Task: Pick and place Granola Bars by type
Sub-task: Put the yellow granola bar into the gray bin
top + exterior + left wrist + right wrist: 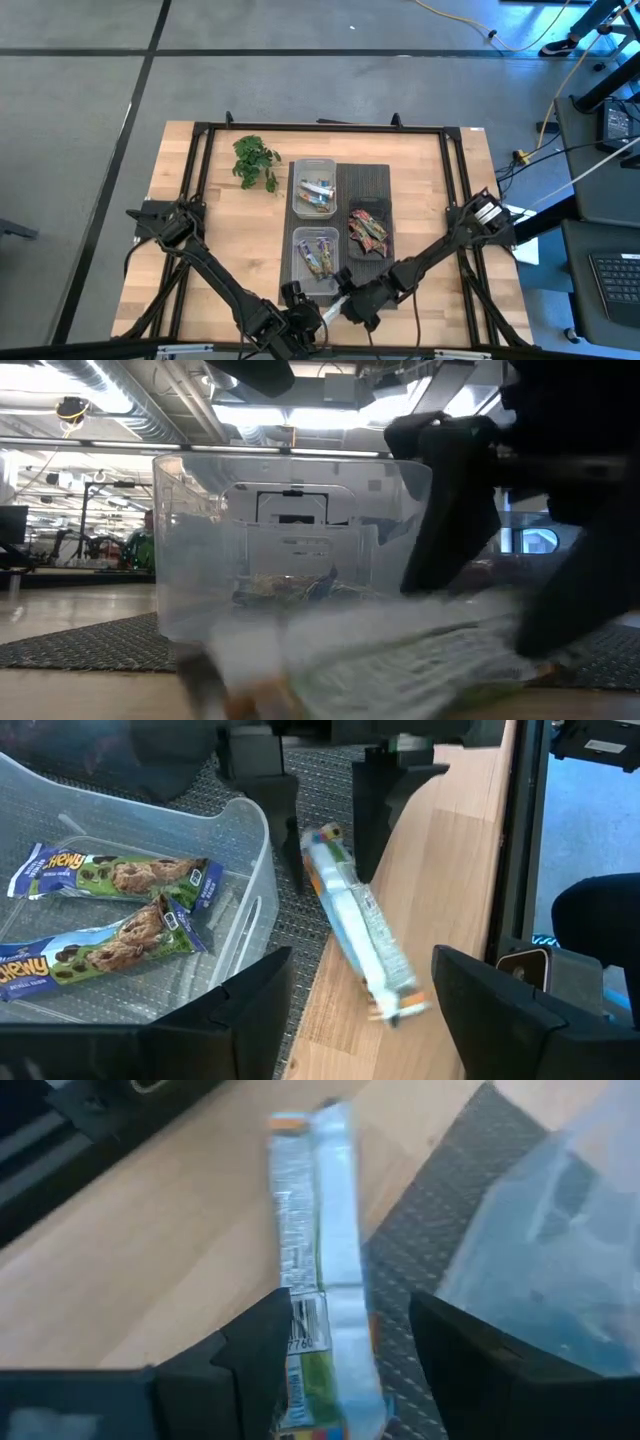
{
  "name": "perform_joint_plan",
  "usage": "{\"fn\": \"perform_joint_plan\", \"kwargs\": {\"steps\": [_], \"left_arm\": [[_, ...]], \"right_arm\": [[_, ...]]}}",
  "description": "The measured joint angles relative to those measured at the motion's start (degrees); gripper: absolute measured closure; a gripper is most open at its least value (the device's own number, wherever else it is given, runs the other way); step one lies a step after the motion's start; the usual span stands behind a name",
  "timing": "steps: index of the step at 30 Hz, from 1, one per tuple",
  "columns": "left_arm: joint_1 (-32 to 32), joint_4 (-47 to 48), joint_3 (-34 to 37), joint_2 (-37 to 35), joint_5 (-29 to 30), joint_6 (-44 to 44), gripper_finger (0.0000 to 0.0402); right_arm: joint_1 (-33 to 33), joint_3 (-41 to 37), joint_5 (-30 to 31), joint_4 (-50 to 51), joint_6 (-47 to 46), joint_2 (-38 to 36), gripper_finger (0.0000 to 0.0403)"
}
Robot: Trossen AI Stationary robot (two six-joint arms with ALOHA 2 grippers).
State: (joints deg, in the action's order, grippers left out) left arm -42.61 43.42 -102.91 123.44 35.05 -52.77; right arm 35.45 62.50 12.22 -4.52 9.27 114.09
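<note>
A silver-and-green granola bar (358, 925) lies stretched between my two grippers near the table's near edge, over the wood beside the dark mat (365, 180). My right gripper (350, 1300) is part open around one end of it. My left gripper (362, 960) is open, its fingers standing either side of the bar's free end (395, 1000) without touching. The near clear tub (296, 262) holds blue-green bars (110, 875). The far tub (296, 190) holds bars too. Red-brown bars (368, 232) lie piled in a dark tub on the mat. My right gripper has the silver bar's end (325, 840), not yet pinched, between the two open fingers (385, 810), which come slanting down from the far right. The bar runs out along the fingers' line toward my left gripper; whether its free end rests on the wood I cannot tell.
A leafy green sprig (255, 160) lies on the wood at the far left of the tubs. The black frame (320, 127) rims the table. The near tub's wall (255, 850) stands close beside the bar. Bare wood lies on both sides of the tubs and the mat.
</note>
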Motion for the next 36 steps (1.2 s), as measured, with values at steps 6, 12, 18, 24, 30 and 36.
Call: {"fn": "perform_joint_plan", "kwargs": {"steps": [6, 12, 18, 24, 30, 36], "left_arm": [[0.0, -0.01, 0.0, 0.0, 0.0, 0.0, 0.0172], [0.0, -0.02, 0.0, 0.0, -0.02, 0.0, 0.0171], [-0.02, -0.02, 0.0, 0.0, -0.02, -0.02, 0.0172], [-0.04, -0.02, 0.0, 0.0, -0.04, 0.0, 0.017], [-0.04, -0.02, 0.0, 0.0, -0.05, -0.02, 0.0173], [-0.04, -0.31, 0.0, 0.0, -0.02, -0.79, 0.0173]], "right_arm": [[0.01, 0.0, 0.16, 0.31, -0.21, 1.52, 0.019], [0.01, 0.0, 0.14, 0.36, -0.21, 1.52, 0.0202], [0.06, 0.0, -0.07, 0.42, -0.21, 1.57, 0.0253], [0.08, 0.2, -0.03, 0.7, -0.21, 1.63, 0.0294], [0.27, 1.6, 0.16, 1.21, -0.19, 1.66, 0.0302], [1.34, 5.94, 0.4, 8.66, -0.13, 1.55, 0.0302]]}}
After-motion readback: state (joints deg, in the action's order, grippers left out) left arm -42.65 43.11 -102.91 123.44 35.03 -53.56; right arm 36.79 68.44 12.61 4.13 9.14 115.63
